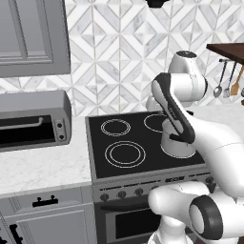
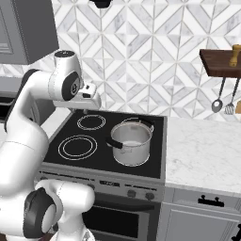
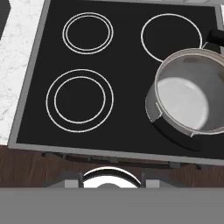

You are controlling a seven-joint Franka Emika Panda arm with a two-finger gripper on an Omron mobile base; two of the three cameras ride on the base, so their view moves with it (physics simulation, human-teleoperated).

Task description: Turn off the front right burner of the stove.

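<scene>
Steel pot (image 2: 131,143) on stove (image 2: 70,127), no legible writing anywhere.

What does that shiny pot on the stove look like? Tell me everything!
The pot is round, silvery metal with straight sides and no lid. Inside it looks pale grey and empty. It has two dark handles, one on each side. It stands upright on the black glass top of the stove, on the front right, covering that cooking ring. Nothing else touches it; the robot's hand is up above the stove.
</scene>
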